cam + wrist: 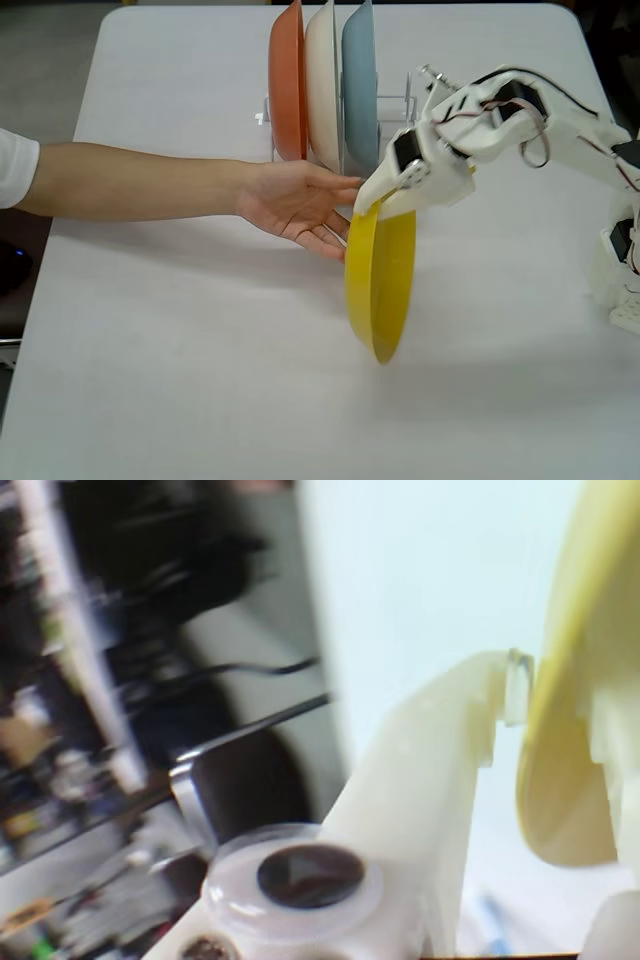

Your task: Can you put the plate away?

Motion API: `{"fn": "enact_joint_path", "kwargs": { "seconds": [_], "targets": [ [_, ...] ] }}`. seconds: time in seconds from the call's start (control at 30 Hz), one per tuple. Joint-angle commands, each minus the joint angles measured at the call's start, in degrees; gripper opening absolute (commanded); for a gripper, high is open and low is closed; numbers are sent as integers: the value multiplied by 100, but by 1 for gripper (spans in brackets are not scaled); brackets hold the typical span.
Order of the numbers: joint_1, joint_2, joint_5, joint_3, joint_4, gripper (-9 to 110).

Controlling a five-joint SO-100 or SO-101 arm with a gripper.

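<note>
Plate: glossy bright yellow round plate (381, 280), held on edge, nearly upright, hanging just in front of the wire dish rack (395, 105) in the fixed view; its lower rim looks to be above the white counter (200, 380), contact hard to tell.
Hand: white two-finger robot hand (377, 200) clamped on the yellow plate's top rim; wrist view shows a finger (440, 770) against the plate's rim (565, 760), picture blurred.
Rack: at the far side of the counter, holds three plates on edge, left to right in the fixed view: orange plate (286, 80), cream plate (322, 75), light blue plate (359, 85).
Slot: bare wires to the right of the light blue plate, behind the robot hand.
In the way: a person's bare forearm and open palm (295, 205) reaching in from the left of the fixed view, fingertips just beside the yellow plate's top rim and in front of the rack's base.
Arm: white robot arm (540, 120) comes from the right, over the rack's right end.
</note>
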Motion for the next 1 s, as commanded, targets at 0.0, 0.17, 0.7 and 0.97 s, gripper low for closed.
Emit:
{"fn": "enact_joint_path", "kwargs": {
  "seconds": [0.0,0.17,0.7,0.97],
  "targets": [
    [-88,1178,-105,-396,-149,-1],
    [-193,2188,-536,141,-272,-1],
    [26,5238,-2936,2479,-606,-1],
    [1266,5643,-4790,3489,-1107,-1]
  ]
}}
